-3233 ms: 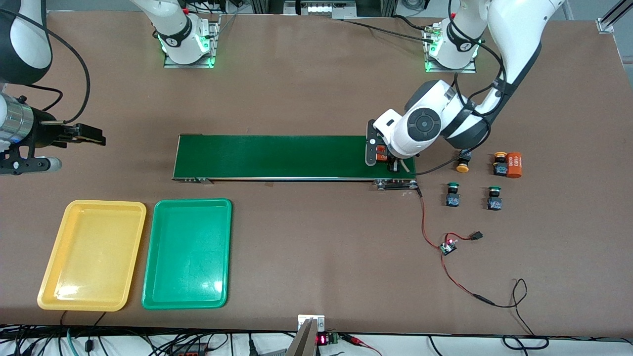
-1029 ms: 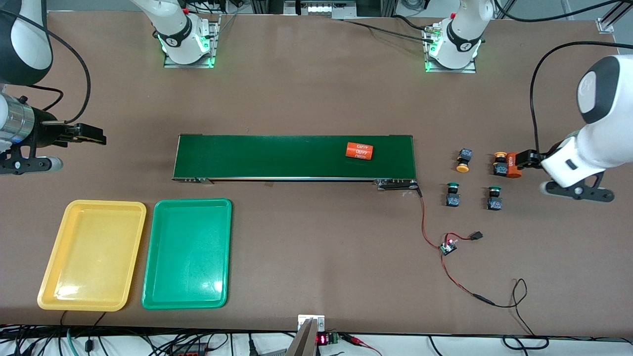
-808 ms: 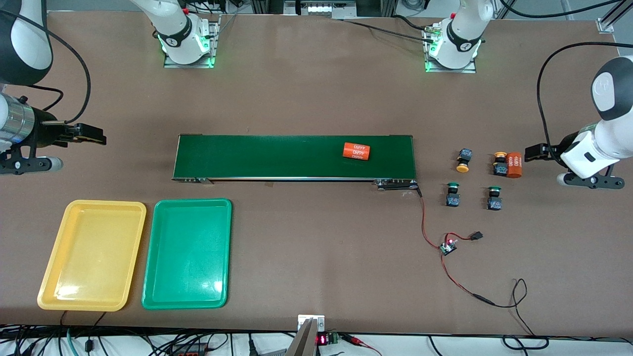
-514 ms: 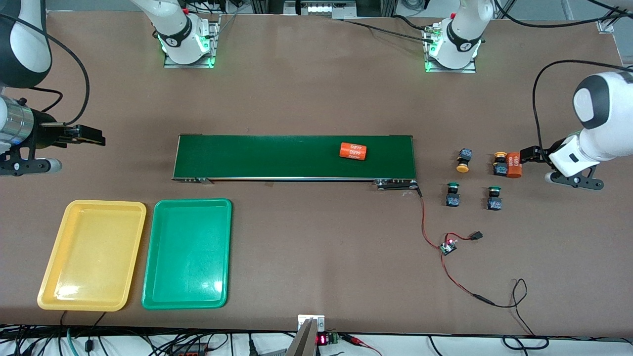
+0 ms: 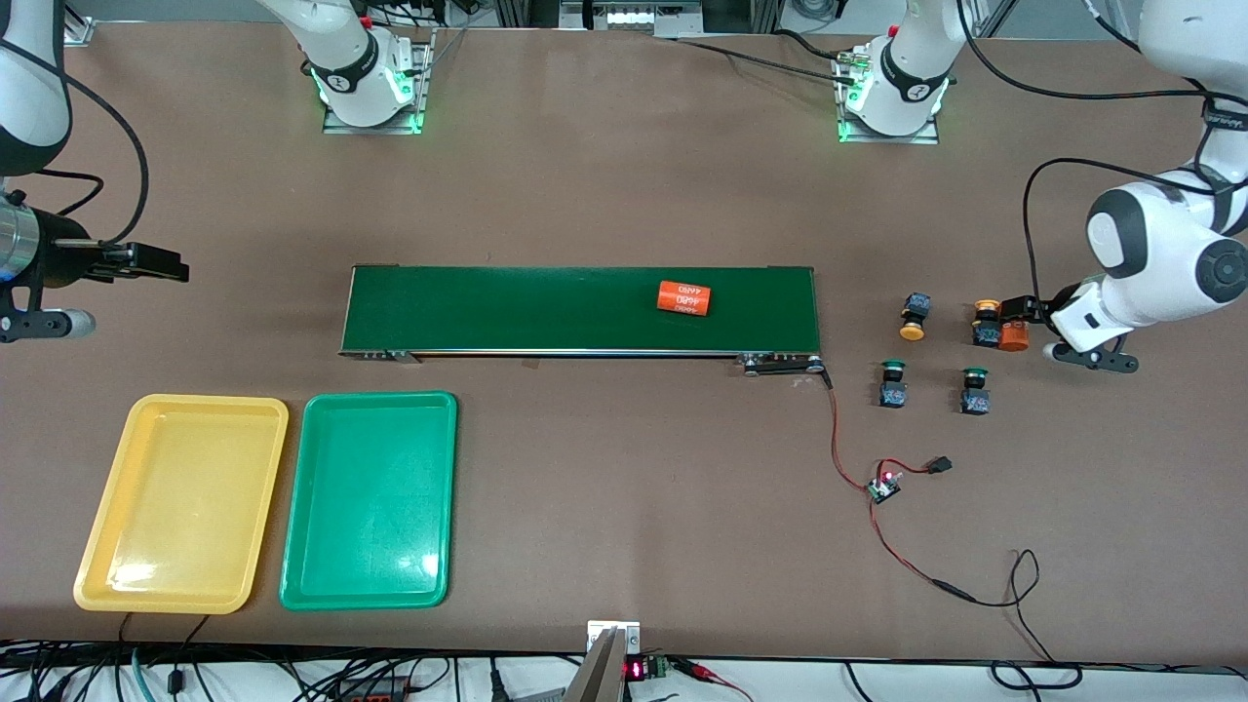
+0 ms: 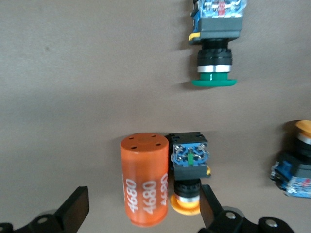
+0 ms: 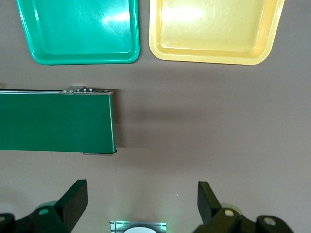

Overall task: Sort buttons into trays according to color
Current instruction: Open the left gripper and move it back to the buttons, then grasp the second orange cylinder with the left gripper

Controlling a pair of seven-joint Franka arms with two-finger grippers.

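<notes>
The left gripper (image 6: 141, 213), fingers wide, straddles an orange "4680" cylinder (image 6: 144, 185) and the touching yellow-capped push-button (image 6: 188, 167). The right gripper (image 7: 141, 201), also wide and empty, waits over bare table beside the dark green conveyor belt (image 7: 56, 121). The yellow plastic tray (image 5: 180, 502) and green plastic tray (image 5: 370, 499) lie side by side, nearer the front camera than the belt.

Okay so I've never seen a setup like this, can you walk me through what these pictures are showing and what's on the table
Two robot arms are bolted to a brown table. One picture looks down from across it; the other two come from cameras on the wrists.

On the table lie a dark green belt carrying an orange cylinder, a yellow tray, a green tray, and four small buttons, all outside the trays.

The left claw is open, its fingers either side of a second orange cylinder and the yellow-capped button touching it. Nothing is gripped. The right claw, open and empty, waits at the trays' end.
</notes>
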